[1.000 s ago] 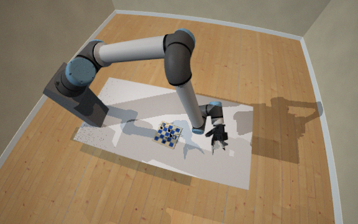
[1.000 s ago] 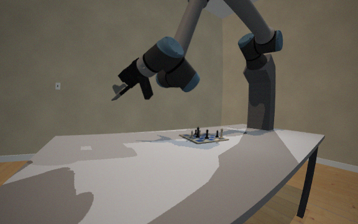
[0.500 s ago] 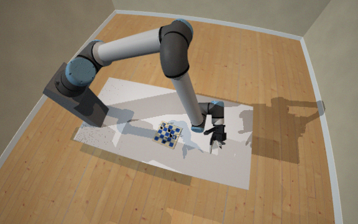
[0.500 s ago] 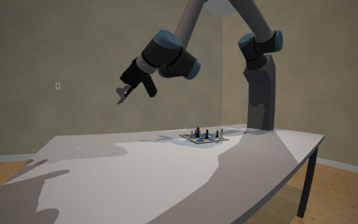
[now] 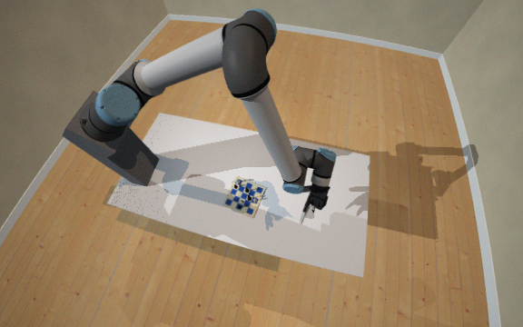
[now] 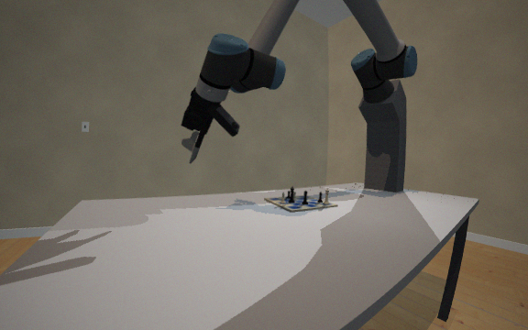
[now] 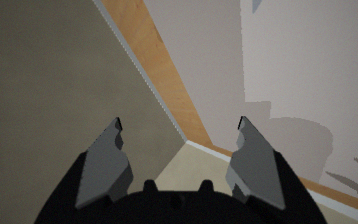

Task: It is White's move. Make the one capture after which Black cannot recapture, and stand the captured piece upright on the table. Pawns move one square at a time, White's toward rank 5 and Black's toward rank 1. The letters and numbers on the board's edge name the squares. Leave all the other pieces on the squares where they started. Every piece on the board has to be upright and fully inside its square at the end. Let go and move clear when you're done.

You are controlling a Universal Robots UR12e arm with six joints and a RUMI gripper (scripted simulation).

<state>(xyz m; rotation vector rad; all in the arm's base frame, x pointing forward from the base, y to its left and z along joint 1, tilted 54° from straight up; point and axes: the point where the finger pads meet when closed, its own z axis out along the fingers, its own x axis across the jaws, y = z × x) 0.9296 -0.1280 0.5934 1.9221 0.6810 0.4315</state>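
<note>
The pale counter [image 5: 316, 247] [image 6: 191, 261] [image 7: 205, 65] stands on a plank floor [image 5: 407, 282] [image 6: 516, 289] [image 7: 155, 55], crossed by hard-edged shadows; plain drab walls [image 5: 507, 113] [image 6: 131, 55] [image 7: 45, 100] rise behind. The chessboard [image 5: 254, 210] [image 6: 293, 210] lies flat on the counter, between the arm's pedestal [image 5: 73, 133] [image 6: 385, 142] and the hand [image 5: 308, 213] [image 6: 214, 146] [image 7: 179, 117]. It has blue and cream squares and a cream border, with a few upright black and cream pieces, too small to match to squares. The hand hangs above the counter, well apart from the board, tilted, fingers spread with nothing between them.
</note>
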